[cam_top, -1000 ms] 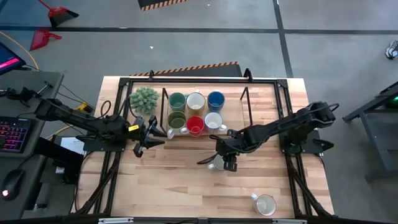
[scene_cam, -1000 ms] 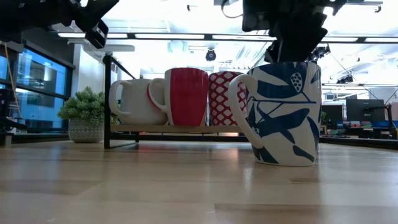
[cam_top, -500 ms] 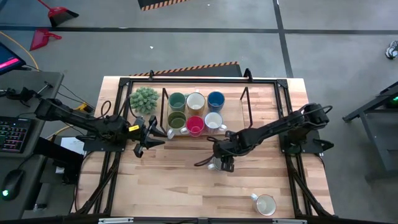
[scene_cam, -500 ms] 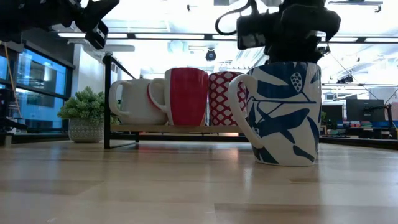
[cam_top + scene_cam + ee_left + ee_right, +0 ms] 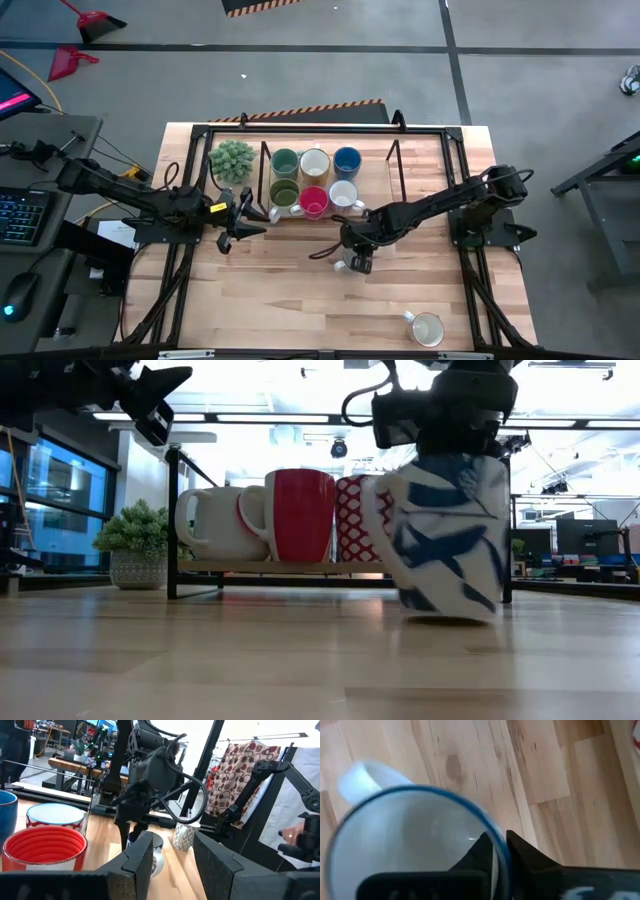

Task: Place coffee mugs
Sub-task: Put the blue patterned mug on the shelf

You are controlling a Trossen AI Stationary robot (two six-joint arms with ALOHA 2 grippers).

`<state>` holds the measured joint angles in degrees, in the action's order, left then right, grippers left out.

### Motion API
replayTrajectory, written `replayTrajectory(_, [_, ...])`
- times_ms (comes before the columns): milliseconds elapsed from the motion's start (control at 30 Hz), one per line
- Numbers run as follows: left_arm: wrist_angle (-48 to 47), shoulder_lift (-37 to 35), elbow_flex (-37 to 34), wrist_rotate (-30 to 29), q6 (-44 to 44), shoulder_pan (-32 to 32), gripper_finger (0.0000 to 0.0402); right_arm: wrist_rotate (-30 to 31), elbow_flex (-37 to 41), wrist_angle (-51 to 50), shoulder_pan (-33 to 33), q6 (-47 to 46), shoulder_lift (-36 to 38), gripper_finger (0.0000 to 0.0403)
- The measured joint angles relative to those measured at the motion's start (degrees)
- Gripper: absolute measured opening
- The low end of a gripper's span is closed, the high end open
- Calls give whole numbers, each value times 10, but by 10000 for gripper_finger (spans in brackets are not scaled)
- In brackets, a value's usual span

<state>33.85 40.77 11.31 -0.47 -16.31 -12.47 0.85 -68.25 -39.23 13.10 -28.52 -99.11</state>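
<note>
1. High view: left gripper [image 5: 243,216] hovers just left of rack [image 5: 392,160], near potted plant [image 5: 232,159]; fingers apart, nothing betw. them.
2. Rack holds six mugs in two rows: teal-green mug [image 5: 285,162], cream mug [image 5: 315,163], blue mug [image 5: 347,160] at back; olive-green mug [image 5: 285,193], red mug [image 5: 314,202], white mug [image 5: 343,194] at front.
3. Right gripper [image 5: 356,256] sits mid-table in front of rack, pinched on rim of blue-and-white leaf mug [image 5: 445,535]; one finger inside, one outside per right wrist view.
4. Low view: leaf mug tilted, one edge of base off the tabletop [image 5: 250,660].
5. Another white mug [image 5: 427,327] near front edge, well apart from rest.
</note>
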Motion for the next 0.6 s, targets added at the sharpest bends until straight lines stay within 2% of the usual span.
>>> replayTrajectory(200, [-1,0,0,0,0,0,129,-18,0,35,0,-35,5,5])
replayTrajectory(300, [-15,0,0,0,0,0,129,-20,-25,25,0,-50,10,3])
replayTrajectory(433, [-34,0,0,0,0,0,129,-4,-102,-30,1,-43,12,2])
replayTrajectory(600, [-41,0,0,0,0,0,129,77,-231,-202,-1,-48,14,1])
